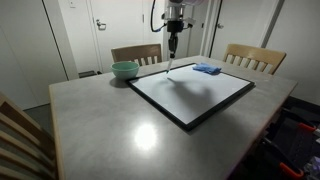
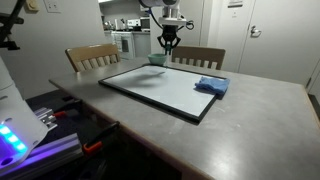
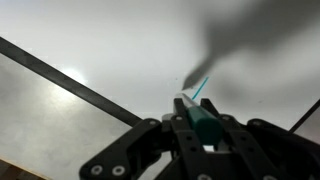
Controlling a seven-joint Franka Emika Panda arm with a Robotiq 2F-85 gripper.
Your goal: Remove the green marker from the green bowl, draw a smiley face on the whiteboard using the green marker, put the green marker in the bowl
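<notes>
Pincer (image 1: 172,47) clamped on thin dark green-tipped marker (image 3: 204,116), tip down. Large black-framed whiteboard (image 1: 190,92) directly beneath, short blue-green line on it; contact unclear. Small mint-green bowl (image 1: 125,70) off to side, beyond frame. Step: start drawing. Next: press lightly, trace face.

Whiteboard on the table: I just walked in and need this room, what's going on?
The gripper is shut on the marker, holding it tip-down over the whiteboard near one edge. A short blue-green line shows on the board. The bowl sits just off the board, and a blue cloth lies at one of its corners.
</notes>
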